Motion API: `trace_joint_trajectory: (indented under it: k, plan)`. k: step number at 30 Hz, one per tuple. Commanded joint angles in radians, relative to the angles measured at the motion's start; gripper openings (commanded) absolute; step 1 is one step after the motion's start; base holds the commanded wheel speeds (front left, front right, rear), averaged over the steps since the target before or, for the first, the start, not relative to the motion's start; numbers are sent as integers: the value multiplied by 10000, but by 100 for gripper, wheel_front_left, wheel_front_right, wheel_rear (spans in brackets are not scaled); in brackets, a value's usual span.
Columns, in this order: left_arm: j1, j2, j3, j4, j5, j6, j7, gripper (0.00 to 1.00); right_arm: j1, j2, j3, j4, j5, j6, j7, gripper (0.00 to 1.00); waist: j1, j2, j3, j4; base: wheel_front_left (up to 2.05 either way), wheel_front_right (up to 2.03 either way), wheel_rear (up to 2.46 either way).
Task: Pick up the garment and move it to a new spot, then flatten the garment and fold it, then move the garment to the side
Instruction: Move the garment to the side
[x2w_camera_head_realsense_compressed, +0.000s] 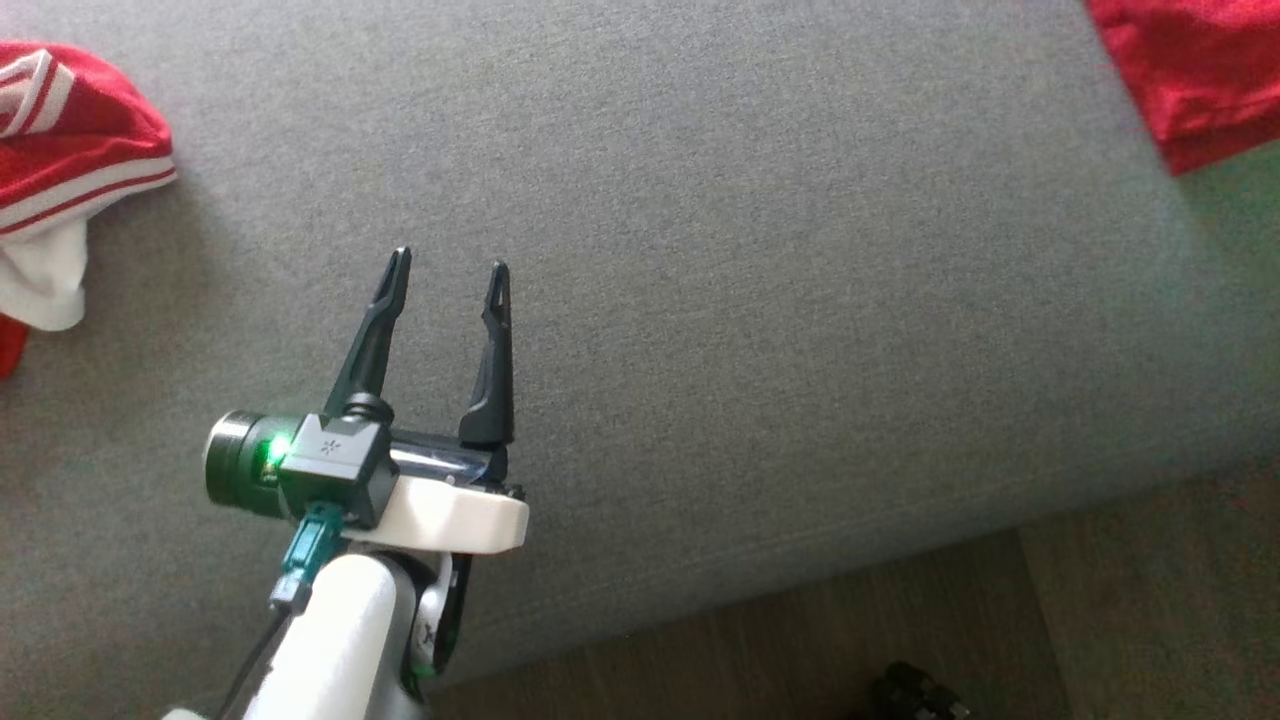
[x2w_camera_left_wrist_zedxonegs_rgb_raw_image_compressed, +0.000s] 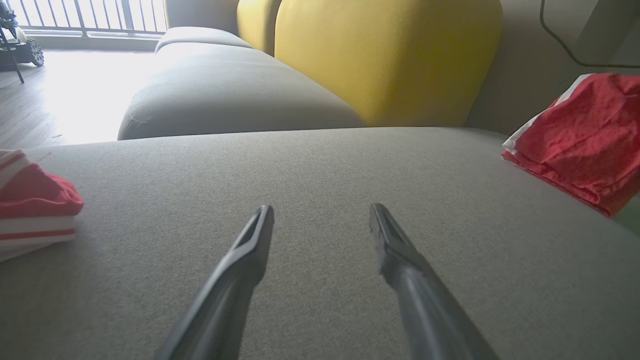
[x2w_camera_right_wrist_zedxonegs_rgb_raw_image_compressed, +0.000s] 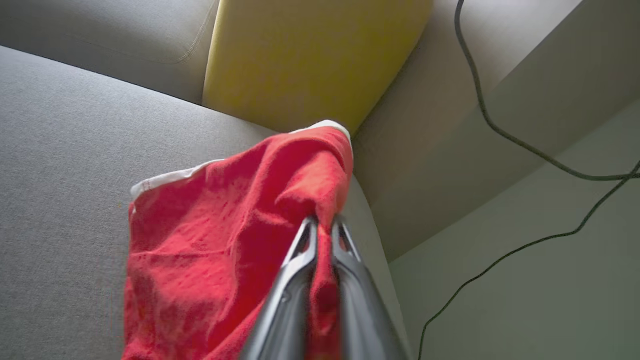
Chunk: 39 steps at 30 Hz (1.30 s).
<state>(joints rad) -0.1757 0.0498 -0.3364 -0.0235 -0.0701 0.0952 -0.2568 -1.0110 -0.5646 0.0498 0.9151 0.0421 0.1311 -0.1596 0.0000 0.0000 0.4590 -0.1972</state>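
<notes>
Right gripper (x2w_camera_right_wrist_zedxonegs_rgb_raw_image_compressed: 322, 225) is clamped on the red garment (x2w_camera_right_wrist_zedxonegs_rgb_raw_image_compressed: 225, 240); left gripper (x2w_camera_head_realsense_compressed: 450, 265) is spread wide and holds nothing.

In the right wrist view the two dark fingers (x2w_camera_right_wrist_zedxonegs_rgb_raw_image_compressed: 295, 280) press together with a fold of red cloth between them. The rest of the garment spreads away from the tips over the grey sofa seat (x2w_camera_right_wrist_zedxonegs_rgb_raw_image_compressed: 65, 165), close to the yellow cushion (x2w_camera_right_wrist_zedxonegs_rgb_raw_image_compressed: 300, 55). Whether it lies fully on the seat or is partly lifted is hard to say from this angle. A dark cable (x2w_camera_right_wrist_zedxonegs_rgb_raw_image_compressed: 480, 100) runs along the wall beyond. The head view gives only a red corner at the upper right, well apart from the left gripper. It also shows a striped red and white cloth (x2w_camera_head_realsense_compressed: 70, 150) at the left edge and the wooden floor (x2w_camera_head_realsense_compressed: 800, 640) below. The left wrist view places both cloths on opposite sides of the open fingers.
</notes>
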Motion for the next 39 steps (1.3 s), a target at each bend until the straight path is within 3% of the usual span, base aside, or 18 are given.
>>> trace_joint_trajectory:
  k: [1, 6, 12, 27, 34, 39]
  plan:
    - [-97, 4, 271, -260, 101, -52, -49, 100, 307, -125, -166, -356, -280, -4, -124, 100, 0, 0, -42, 27, 0, 0, 0]
    - [1, 4, 251, -184, 30, -23, -49, 100, 778, 464, -873, -803, -992, -4, -58, 100, 0, 0, -318, 129, 0, 0, 0]
    - [242, 4, 267, -202, -41, 44, -49, 100, 1609, 1574, -1016, -2001, -1354, -4, 129, 100, 0, 0, -776, 254, 0, 0, 0]
    - [822, 4, 283, -581, -595, 537, -49, 100, 4742, 4057, 761, -5639, 349, -4, -155, 100, 0, 0, -1929, 941, 0, 0, 0]
    - [1217, 4, 346, -713, -1214, 942, -49, 100, 5907, 4705, 801, -6269, 405, -4, -815, 100, 0, 0, -2471, 1555, 0, 0, 0]
    - [1692, 4, 439, -830, -1466, 1130, -49, 100, 7088, 5046, 179, -7171, 241, -4, -1013, 100, 0, 0, -3025, 2104, 0, 0, 0]
